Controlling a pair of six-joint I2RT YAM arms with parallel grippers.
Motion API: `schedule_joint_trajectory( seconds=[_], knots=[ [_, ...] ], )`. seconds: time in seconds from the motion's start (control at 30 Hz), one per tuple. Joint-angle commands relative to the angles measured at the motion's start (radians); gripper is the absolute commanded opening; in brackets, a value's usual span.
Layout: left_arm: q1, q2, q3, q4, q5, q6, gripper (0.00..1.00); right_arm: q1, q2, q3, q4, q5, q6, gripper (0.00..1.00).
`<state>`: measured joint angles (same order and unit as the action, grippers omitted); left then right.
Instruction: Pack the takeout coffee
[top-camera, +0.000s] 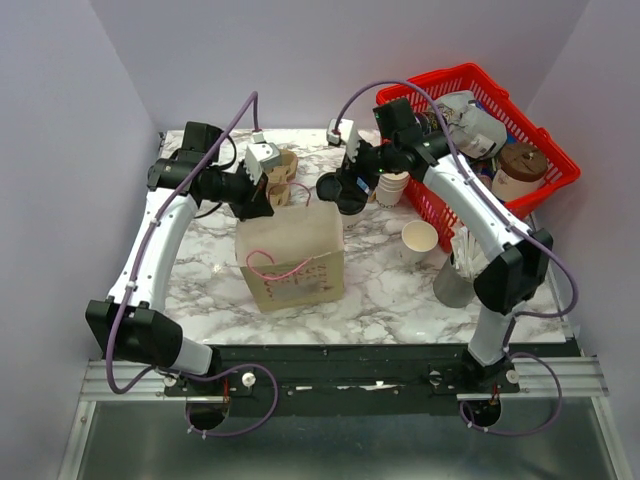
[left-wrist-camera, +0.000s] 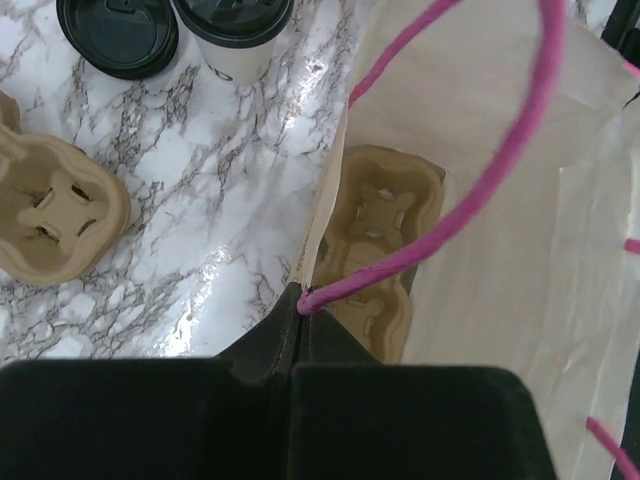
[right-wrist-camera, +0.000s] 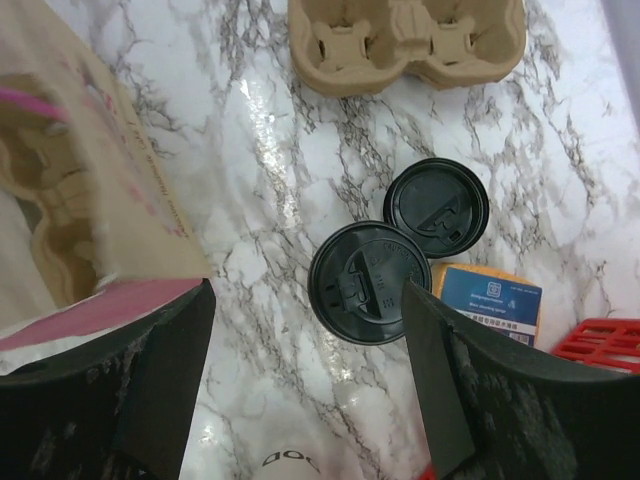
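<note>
The takeout coffee (right-wrist-camera: 370, 282), a white cup under a black lid, stands on the marble behind the paper bag (top-camera: 290, 250); it also shows as the lidded cup (left-wrist-camera: 235, 25) at the top of the left wrist view. My right gripper (right-wrist-camera: 305, 290) hangs open above it, the lid close to one finger (right-wrist-camera: 440, 370). From the top camera, the right gripper (top-camera: 352, 186) partly hides the coffee (top-camera: 350, 203). My left gripper (left-wrist-camera: 298, 300) is shut on the bag's rim (left-wrist-camera: 322, 215) where the pink handle (left-wrist-camera: 470, 210) is fixed. A cardboard cup carrier (left-wrist-camera: 375, 235) lies inside the bag.
A loose black lid (right-wrist-camera: 436, 208) lies beside the coffee. A cardboard carrier sits at the back. A stack of white cups (top-camera: 393, 187), a single unlidded cup (top-camera: 420, 240) and a red basket (top-camera: 545, 135) are to the right. A blue card (right-wrist-camera: 488, 300) lies near the basket.
</note>
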<state>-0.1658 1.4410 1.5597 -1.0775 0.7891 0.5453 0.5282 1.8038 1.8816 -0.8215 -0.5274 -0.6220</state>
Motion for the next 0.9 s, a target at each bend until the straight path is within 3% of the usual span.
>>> schedule_joint_trajectory(
  seconds=[0.0,0.13,0.33,0.87],
  knots=[
    [-0.005,-0.077,0.004,-0.077,-0.1,0.047,0.0,-0.005,0.092,0.117,-0.067,0.069,-0.042,0.81],
    [-0.003,-0.212,-0.039,-0.088,-0.246,0.071,0.0,-0.005,0.141,0.14,-0.077,0.079,-0.065,0.81],
    [0.014,-0.292,-0.093,-0.15,-0.395,0.096,0.0,-0.005,0.204,0.183,-0.162,0.055,-0.116,0.89],
    [0.063,-0.277,-0.087,-0.142,-0.355,0.058,0.0,-0.023,0.27,0.18,-0.257,0.06,-0.427,0.96]
  ],
)
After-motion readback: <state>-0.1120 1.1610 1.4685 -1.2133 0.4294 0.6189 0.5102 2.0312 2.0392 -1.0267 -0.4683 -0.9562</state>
